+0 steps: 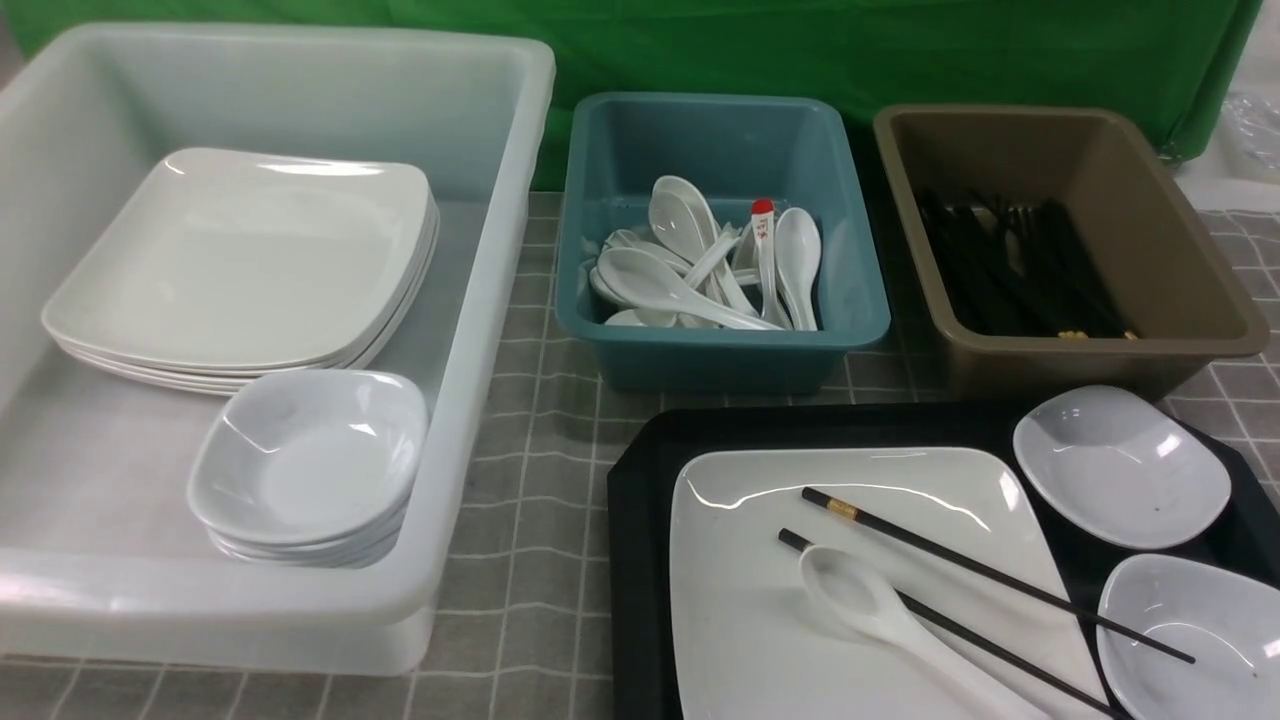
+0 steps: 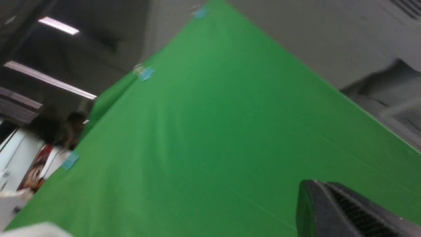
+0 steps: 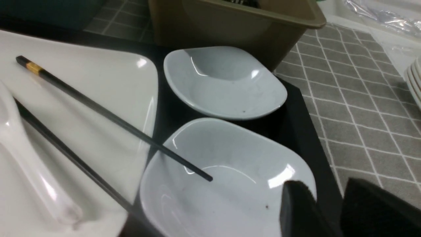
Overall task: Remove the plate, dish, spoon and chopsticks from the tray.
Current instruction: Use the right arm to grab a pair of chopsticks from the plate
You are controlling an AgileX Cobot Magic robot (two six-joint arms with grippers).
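Observation:
The black tray [image 1: 640,560] lies at the front right. On it the large white plate [image 1: 740,600] carries the white spoon [image 1: 870,605] and the black gold-banded chopsticks [image 1: 960,560]; one stick's thin end reaches over the near small dish [image 1: 1200,630]. A second dish [image 1: 1120,465] sits behind it. In the right wrist view my right gripper [image 3: 329,192] is open low over the near dish's [image 3: 213,204] outer rim, one finger above the dish, the other outside it. The plate [image 3: 98,82], spoon [image 3: 19,148] and chopsticks [image 3: 98,109] show there too. The left wrist view shows both fingers, shut together, against green cloth.
A big white tub [image 1: 480,300] at the left holds stacked plates [image 1: 240,260] and stacked dishes [image 1: 310,460]. A teal tub [image 1: 720,340] holds white spoons. A brown tub [image 1: 1060,350] behind the tray holds black chopsticks. Grey checked cloth covers the table.

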